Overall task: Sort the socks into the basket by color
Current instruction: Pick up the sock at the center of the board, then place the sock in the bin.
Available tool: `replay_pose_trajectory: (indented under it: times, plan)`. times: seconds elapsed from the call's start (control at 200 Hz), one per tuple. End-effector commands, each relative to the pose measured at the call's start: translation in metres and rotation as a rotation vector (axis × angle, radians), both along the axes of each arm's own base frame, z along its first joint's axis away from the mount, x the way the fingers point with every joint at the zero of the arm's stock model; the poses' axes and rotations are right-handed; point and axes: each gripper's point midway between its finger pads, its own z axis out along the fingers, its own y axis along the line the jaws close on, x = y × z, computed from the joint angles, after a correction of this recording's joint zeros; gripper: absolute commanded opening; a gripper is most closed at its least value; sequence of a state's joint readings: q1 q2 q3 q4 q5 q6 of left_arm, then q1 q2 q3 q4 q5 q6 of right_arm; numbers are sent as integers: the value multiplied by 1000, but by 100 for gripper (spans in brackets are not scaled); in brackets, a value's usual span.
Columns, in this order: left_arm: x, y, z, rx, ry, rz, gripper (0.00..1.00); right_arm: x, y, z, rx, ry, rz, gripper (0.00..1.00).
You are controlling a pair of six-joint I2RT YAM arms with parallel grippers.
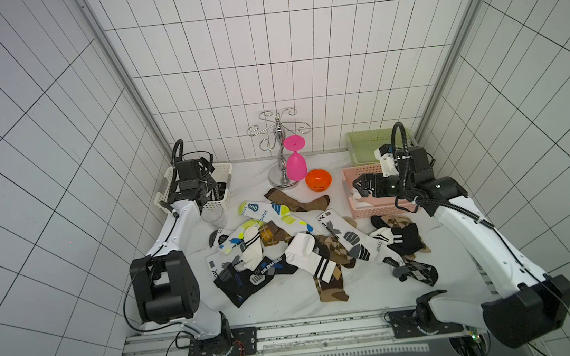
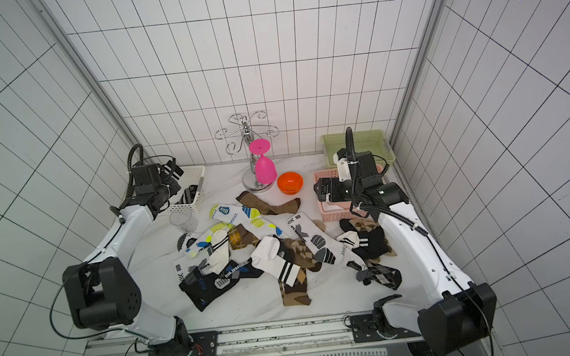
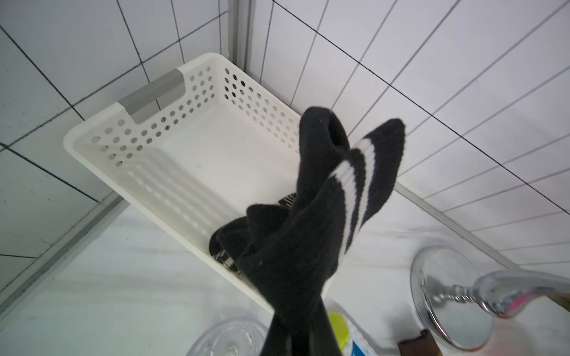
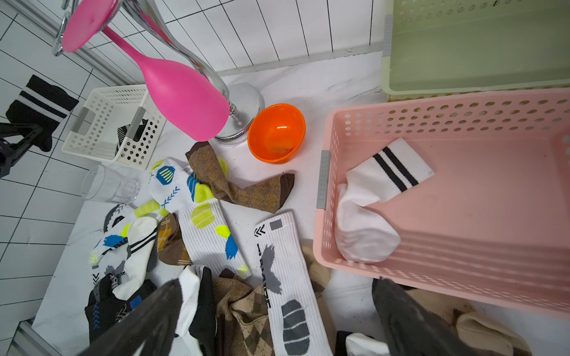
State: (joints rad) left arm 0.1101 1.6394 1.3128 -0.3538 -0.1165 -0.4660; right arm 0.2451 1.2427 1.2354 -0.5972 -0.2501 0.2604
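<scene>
One sock (image 4: 370, 215) in pink basket (image 4: 481, 222); maybe twelve loose.

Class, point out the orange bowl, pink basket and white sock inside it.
orange bowl (image 4: 276, 135): right wrist view, inside wall.
pink basket (image 4: 447, 117): right wrist view, perforated wall.
white sock (image 4: 367, 237): right wrist view, toe end.

The work cell is enclosed on three sides by a white tiled back wall (image 1: 264, 62), a white tiled left wall (image 1: 20, 141) and a white tiled right wall (image 1: 537, 87), all with thin dark grout lines. A grey aluminium corner post (image 1: 120, 69) joins the back and left walls; a second grey aluminium post (image 1: 453, 45) joins the back and right walls. The white marble-patterned tabletop (image 1: 370, 285) meets all three walls. A grey aluminium rail (image 1: 328, 329) runs along its near edge. Illumination is even and diffuse.
</scene>
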Motion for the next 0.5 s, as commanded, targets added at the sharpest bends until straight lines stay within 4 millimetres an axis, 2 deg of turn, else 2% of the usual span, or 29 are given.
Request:
replay_pose_trajectory:
  times: [0.0, 0.175, 0.275, 0.405, 0.495]
  plan:
    - [25, 16, -3, 24, -15, 7, 0, 1, 7, -4, -3, 24, 31, 99]
    - [44, 44, -48, 16, 86, 52, 0, 15, 14, -7, 6, 34, 46, 99]
    - [53, 51, -72, -18, 134, 46, 2, 23, 18, -11, 9, 45, 57, 99]
    - [61, 55, -88, -18, 153, 47, 3, 33, 23, -18, 10, 67, 71, 99]
    - [63, 55, -98, -23, 166, 48, 9, 39, 27, -26, 10, 86, 85, 99]
